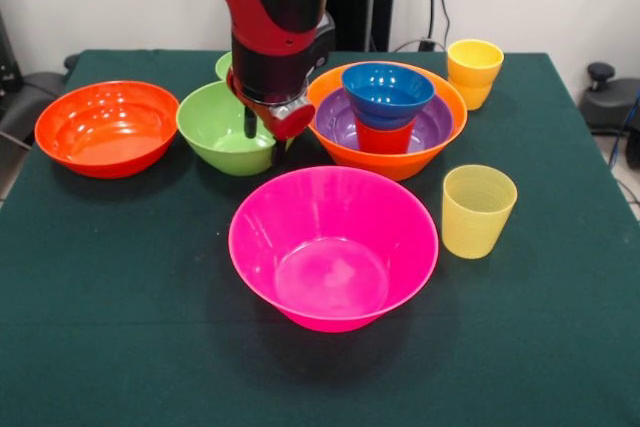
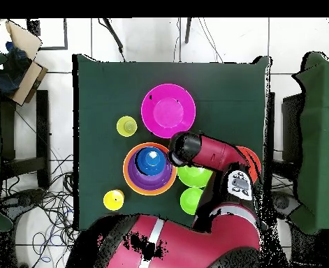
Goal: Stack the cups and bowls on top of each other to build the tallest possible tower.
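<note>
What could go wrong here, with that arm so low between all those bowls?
The gripper hangs low at the medium green bowl's rim, right beside the tower; a sideways swing might knock it. The small blue bowl perches on an upright red-orange cup, so a nudge could topple it. More pieces may make it wobblier.

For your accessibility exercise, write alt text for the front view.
A red and black robot arm reaches down to the medium green bowl, beside a tower of orange, purple, red-orange and blue pieces. Around them on the dark green table sit a pink bowl, a red-orange bowl and two yellow cups.
</note>
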Available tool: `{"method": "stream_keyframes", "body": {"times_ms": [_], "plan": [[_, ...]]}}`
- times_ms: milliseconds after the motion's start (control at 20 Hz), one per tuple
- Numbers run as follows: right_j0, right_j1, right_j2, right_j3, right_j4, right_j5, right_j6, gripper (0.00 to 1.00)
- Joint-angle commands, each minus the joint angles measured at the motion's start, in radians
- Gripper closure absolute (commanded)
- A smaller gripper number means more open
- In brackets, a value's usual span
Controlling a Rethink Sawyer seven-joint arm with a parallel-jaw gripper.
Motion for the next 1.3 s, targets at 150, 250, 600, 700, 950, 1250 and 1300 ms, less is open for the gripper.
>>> {"method": "stream_keyframes", "body": {"times_ms": [150,250,600,700,950,1250,1300], "plan": [[0.003,0.043,0.048,0.065,-0.024,-0.105,0.091,0.0],[-0.002,0.048,0.052,0.063,-0.026,-0.125,0.087,0.0],[-0.035,0.054,0.084,0.068,-0.034,-0.225,0.066,1.0],[-0.028,0.066,0.071,0.053,-0.035,-0.229,0.071,1.0],[-0.022,0.06,0.06,0.047,-0.035,-0.218,0.069,1.0],[0.004,-0.044,0.026,0.07,-0.036,-0.084,0.043,1.0],[0.01,-0.061,0.014,0.064,-0.041,-0.063,0.035,1.0]]}}
